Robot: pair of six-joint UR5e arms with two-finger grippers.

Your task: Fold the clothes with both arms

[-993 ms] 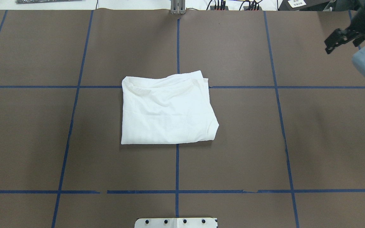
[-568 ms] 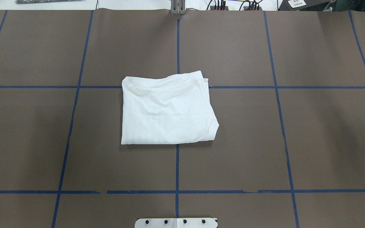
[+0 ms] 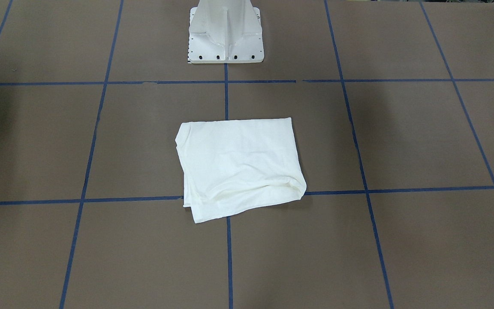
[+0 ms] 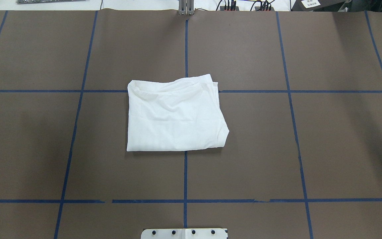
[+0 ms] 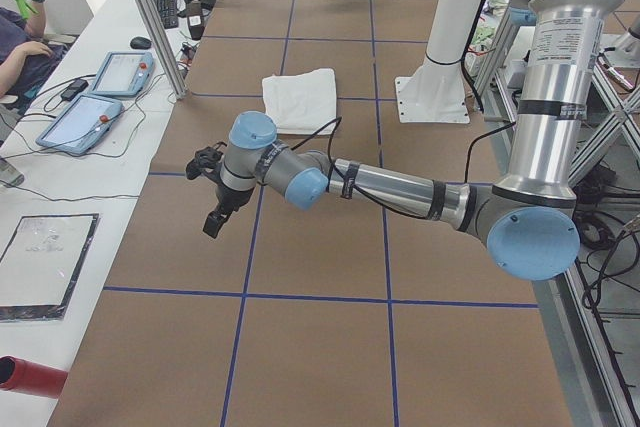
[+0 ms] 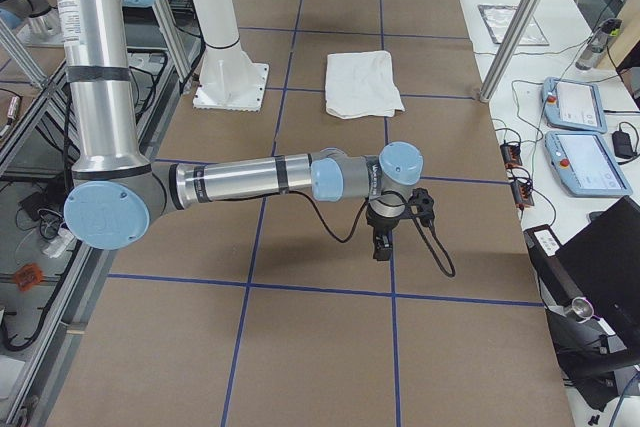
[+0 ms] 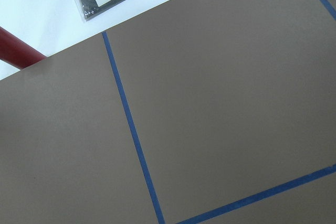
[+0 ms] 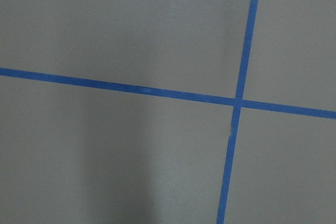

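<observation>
The clothes, one white shirt folded into a rough rectangle, lie flat at the middle of the brown table; they also show as the shirt. Neither gripper touches them. My left gripper hangs over the table's left end, far from the shirt, and I cannot tell whether it is open or shut. Over the table's right end hangs my right gripper, likewise far off, and I cannot tell its state. The right wrist view holds only brown table and blue tape; the left also shows part of the side bench and the red cylinder.
The white pedestal base stands at the robot's side of the table. Blue tape lines grid the surface. A side bench holds teach pendants and a red cylinder; a person's arm rests there.
The right gripper, seen at the overhead view's upper right a second ago, has slid out past the right edge. The black part at the left edge is gone too. The shirt has not moved.
</observation>
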